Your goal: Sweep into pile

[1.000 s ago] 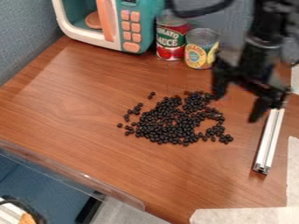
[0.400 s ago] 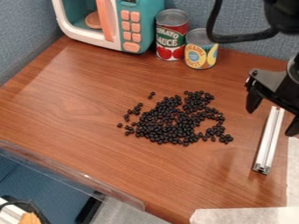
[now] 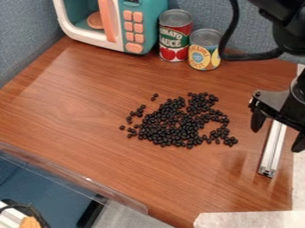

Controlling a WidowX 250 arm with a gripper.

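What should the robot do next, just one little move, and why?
I think the gripper should go down a bit around the far end of the silver bar, ready to pinch it. Its fingers are open, one on each side of the bar in this view. The black beans lie spread out, with some loose at the edges, and the long bar could probably sweep them together.

We find the brown wood-grained bench (image 3: 71, 116) brightly and evenly lit. Soft shadow lies beside the silvery metal bar (image 3: 273, 149), and faint glare runs along the clear plastic strip (image 3: 89, 186).
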